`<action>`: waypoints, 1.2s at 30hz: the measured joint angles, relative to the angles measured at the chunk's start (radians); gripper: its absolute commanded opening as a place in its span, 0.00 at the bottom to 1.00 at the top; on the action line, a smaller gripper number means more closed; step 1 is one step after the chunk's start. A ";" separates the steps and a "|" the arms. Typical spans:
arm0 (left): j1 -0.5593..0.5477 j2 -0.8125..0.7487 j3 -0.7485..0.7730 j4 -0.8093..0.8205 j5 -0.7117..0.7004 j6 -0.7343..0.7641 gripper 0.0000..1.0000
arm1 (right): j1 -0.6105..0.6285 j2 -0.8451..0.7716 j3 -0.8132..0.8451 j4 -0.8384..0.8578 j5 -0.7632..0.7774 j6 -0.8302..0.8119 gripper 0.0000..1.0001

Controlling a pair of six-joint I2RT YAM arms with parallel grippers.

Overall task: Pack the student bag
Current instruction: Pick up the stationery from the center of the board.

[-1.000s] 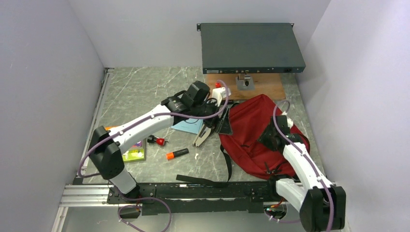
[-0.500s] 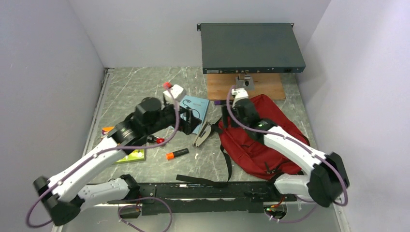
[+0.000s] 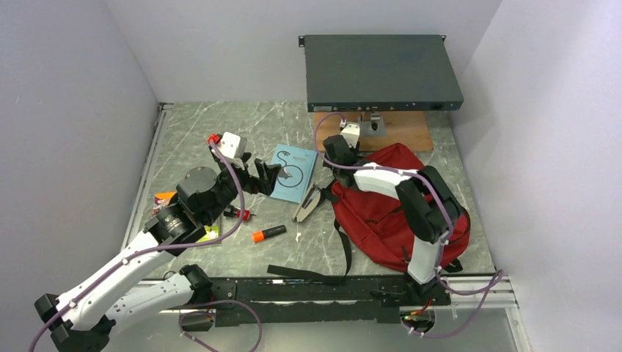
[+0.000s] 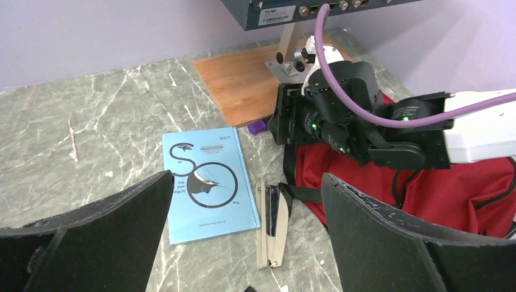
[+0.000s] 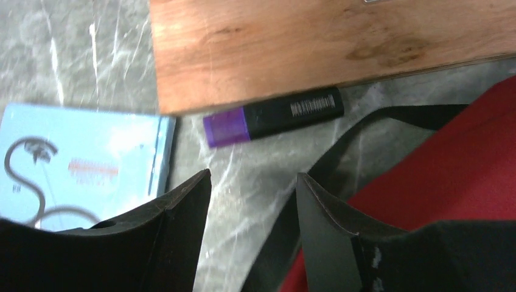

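The student bag [image 3: 381,209] is dark red with black straps and lies flat at the right of the table. In the left wrist view the bag [image 4: 389,194] fills the right side. My right gripper [image 3: 329,156] hovers low at its top left corner. It is open [image 5: 252,179], with a black strap [image 5: 341,152] and bare table below the gap. My left gripper [image 3: 268,177] hangs wide open and empty just left of a light blue book [image 3: 293,172]. A grey stapler [image 4: 272,225] lies between the book [image 4: 207,185] and the bag.
A purple marker [image 5: 274,115] lies against the wooden board [image 3: 400,132], under a dark flat device [image 3: 381,72]. An orange marker [image 3: 268,233], a small red-tipped pen [image 3: 238,214] and a green book [image 3: 205,235] lie front left. Walls stand close on both sides.
My left arm pulled back leftward from the bag's edge, past the book, its jaws widening. My right arm swung from the bag's right side to its top left corner.
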 measured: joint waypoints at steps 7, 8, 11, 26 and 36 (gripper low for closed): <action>-0.001 0.026 0.000 0.005 -0.033 0.009 0.97 | -0.053 0.124 0.015 0.152 0.021 0.090 0.56; -0.001 0.027 0.000 0.005 -0.035 0.011 0.97 | -0.060 0.131 0.015 0.169 0.023 0.094 0.56; -0.001 0.032 0.000 0.006 -0.041 0.015 0.97 | -0.083 0.150 0.015 0.208 0.022 0.105 0.55; -0.001 0.061 0.000 0.005 -0.043 0.023 0.96 | -0.122 0.210 0.057 0.178 -0.149 0.185 0.52; -0.001 0.059 -0.002 -0.037 -0.048 -0.026 0.97 | -0.063 0.192 0.013 0.233 -0.330 0.182 0.52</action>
